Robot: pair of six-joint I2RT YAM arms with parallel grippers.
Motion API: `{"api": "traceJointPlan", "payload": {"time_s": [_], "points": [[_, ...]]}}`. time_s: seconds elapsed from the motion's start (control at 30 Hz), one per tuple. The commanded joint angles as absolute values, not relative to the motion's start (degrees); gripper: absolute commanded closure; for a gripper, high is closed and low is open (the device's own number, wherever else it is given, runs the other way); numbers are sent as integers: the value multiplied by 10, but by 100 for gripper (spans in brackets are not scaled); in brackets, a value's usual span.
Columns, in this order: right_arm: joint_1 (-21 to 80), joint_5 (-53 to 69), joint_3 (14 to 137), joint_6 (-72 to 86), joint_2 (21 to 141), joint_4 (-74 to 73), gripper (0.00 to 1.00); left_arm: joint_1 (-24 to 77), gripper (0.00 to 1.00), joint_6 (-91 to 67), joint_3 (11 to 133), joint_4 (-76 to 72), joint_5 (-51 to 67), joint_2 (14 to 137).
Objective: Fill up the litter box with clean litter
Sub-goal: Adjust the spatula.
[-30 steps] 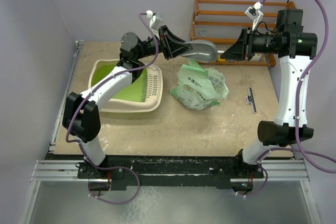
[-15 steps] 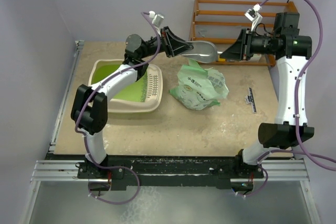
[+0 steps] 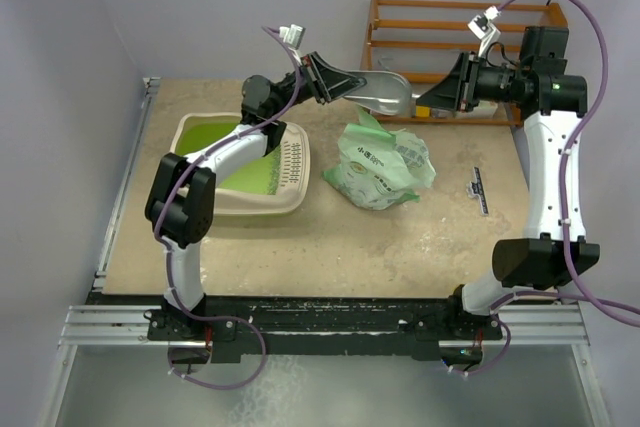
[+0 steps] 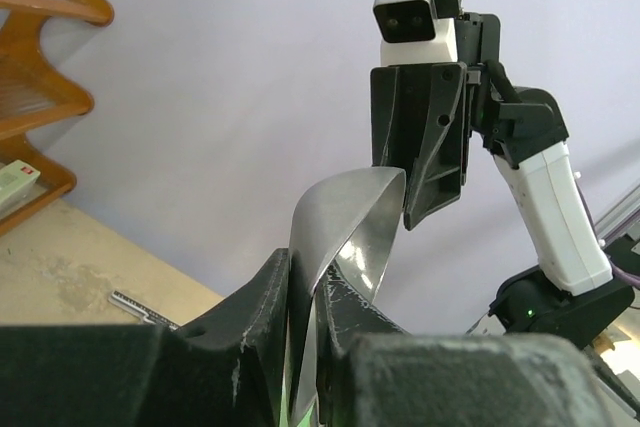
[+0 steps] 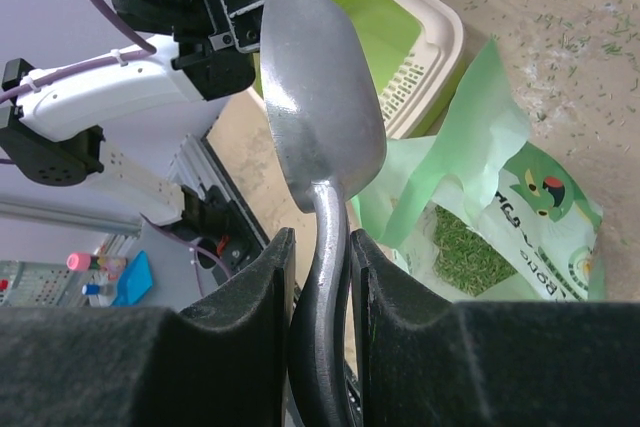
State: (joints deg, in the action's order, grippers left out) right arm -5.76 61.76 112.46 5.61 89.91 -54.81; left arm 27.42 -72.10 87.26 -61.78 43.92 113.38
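From above, my left hand [image 3: 345,85] and my right hand [image 3: 430,104] meet in the air over the far half of the bench [image 3: 400,247], with a metal scoop [image 3: 385,94] bridging them. The left hand pinches the bowl end and the right hand grips the handle end. Below the scoop sits a pale green printed bag [image 3: 380,167], its mouth open upward. The litter box [image 3: 215,202] lies flat on the bench to the left of the bag, a little apart from it, with its slotted rim section on the side facing the bag. A wooden rack [image 3: 440,22] stands at the far edge behind both hands.

From my left wrist, the scoop's thin edge runs down between my two fingers, which press narrowly against it (no gap shows on either side). My right hand hangs just beyond the bowl's far tip.

From my right wrist, the handle passes between my fingers, which are closed on it, and the bowl reaches toward the left hand. Beneath, the bag gapes open and the litter [image 5: 462,252] shows inside as fine green granules. The litter box lies beyond the bag, its lime inside visible; whether it has any pellets in it I cannot tell.
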Motion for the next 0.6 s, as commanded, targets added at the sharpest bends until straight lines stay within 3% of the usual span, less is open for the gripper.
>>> {"api": "traceJointPlan", "payload": {"time_s": [0.0,0.23,0.57], "points": [[-53,670,1124,75,887,-470,72,284,97,-768,865,-655,443,1124],[-54,676,1122,111,891,-440,64,284,97,-759,846,-627,422,1109],[-54,679,1102,134,894,-423,61,284,97,-747,822,-587,365,1080]]}}
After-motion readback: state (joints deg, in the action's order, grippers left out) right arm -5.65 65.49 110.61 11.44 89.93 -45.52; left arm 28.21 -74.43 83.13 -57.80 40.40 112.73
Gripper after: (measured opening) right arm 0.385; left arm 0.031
